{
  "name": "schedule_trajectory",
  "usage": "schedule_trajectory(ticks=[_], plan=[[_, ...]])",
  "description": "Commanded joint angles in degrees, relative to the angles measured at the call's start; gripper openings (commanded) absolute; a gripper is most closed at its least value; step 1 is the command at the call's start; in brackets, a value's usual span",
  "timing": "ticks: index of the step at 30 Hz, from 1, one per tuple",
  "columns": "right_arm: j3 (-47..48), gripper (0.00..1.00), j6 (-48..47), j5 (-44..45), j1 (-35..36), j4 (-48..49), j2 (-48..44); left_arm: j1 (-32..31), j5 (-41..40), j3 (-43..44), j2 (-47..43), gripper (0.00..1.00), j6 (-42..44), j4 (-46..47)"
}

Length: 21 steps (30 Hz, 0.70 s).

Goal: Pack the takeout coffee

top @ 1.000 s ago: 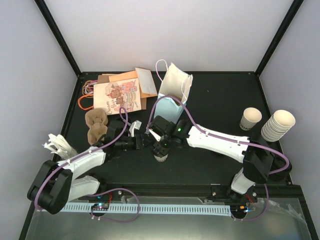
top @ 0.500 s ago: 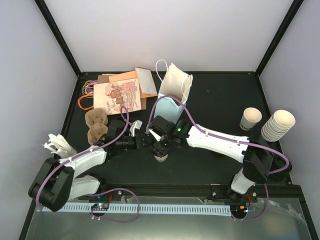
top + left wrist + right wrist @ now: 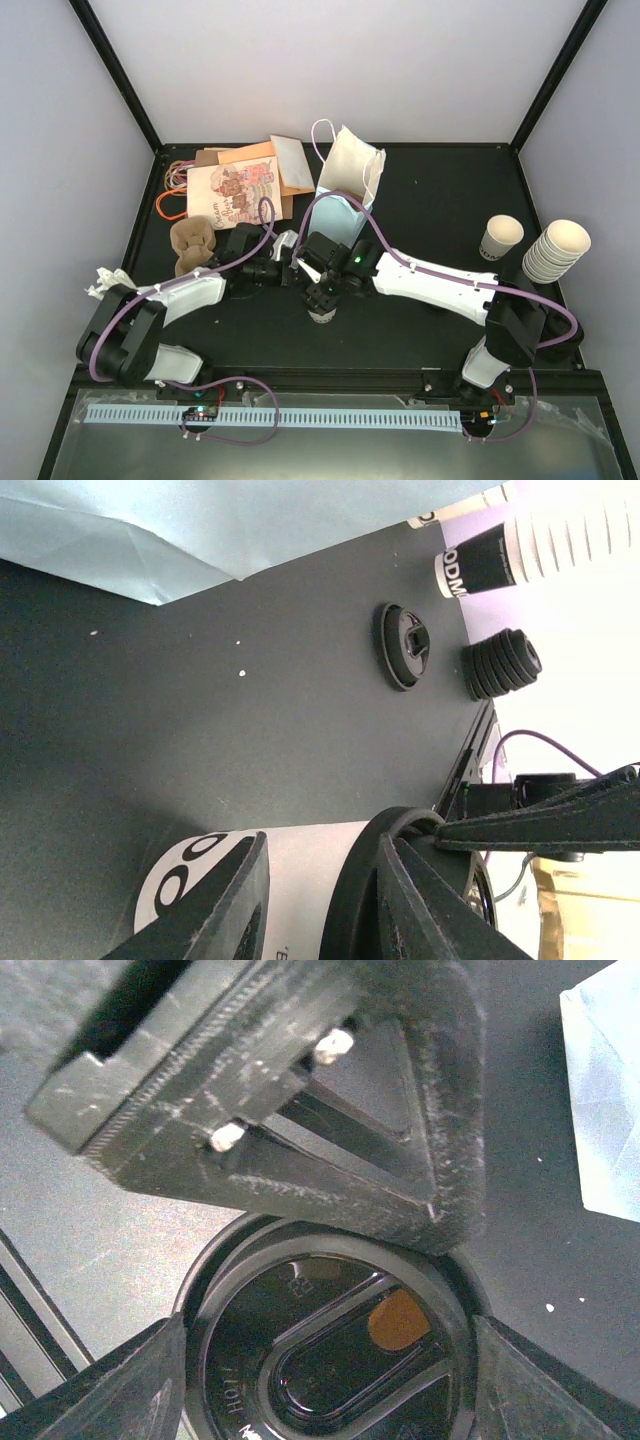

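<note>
grasping step: takeout coffee (image 3: 330, 1360) stands upright on the worktop (image 3: 440, 200) | right fingers (image 3: 120, 1390) flank its lid rim, clamped or not you cannot tell | left fingers (image 3: 240, 910) parted just beside | next, likely: you lift it level into the paper bag (image 3: 350, 170) behind.

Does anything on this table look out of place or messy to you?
One black lid lies alone on the table, apart from the stack of lids beside it. Nothing looks spilled; the takeout coffee stands capped.
</note>
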Motion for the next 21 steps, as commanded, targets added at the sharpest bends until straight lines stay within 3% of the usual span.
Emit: schedule_trajectory(ticks=[1,21], plan=[[-4.0,0.75,-1.9,-5.2,2.3,-3.5,3.8,-1.5,4.0,2.7,2.7,0.32,5.2,-7.0],[-6.9,0.74,1.5,-7.5,1.9,-3.1,3.5,-1.4,0.6,-1.8,5.2,0.31,3.7,-6.3]])
